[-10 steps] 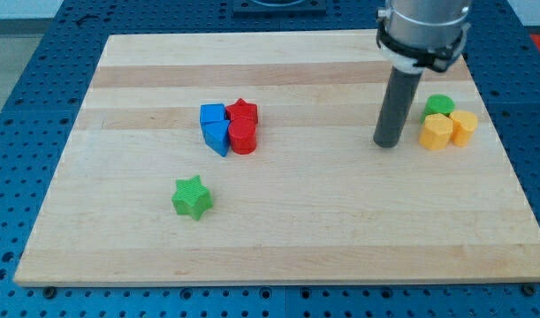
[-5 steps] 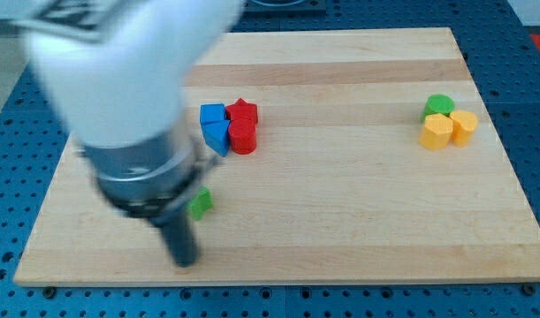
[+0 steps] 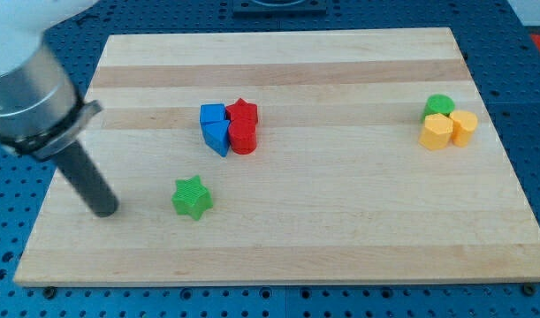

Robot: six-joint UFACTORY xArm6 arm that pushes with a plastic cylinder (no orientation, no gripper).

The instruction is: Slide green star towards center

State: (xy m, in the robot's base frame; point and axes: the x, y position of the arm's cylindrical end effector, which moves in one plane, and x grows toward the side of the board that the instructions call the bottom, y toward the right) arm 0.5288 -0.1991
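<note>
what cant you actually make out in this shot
- Arm above my tip: cut off by the view's left and top edges, and motion-blurred.
- Blue blocks and red blocks: packed together, so the rear ones are partly hidden and their shapes unclear.
- Green block at the view's right: its lower part sits behind the two yellow blocks.
- Green star: fully visible, apart from my tip, which is on its left.

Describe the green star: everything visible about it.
The green star is a small, thick, star-shaped block with blunt points, matte like plastic, a flat top lighter than its sides. It lies flat on the pale wooden board, in the view's lower left, touching no other block. The blue and red cluster sits apart, toward the view's top. My tip stands on the board to the star's left in the view, with a clear gap between them.
</note>
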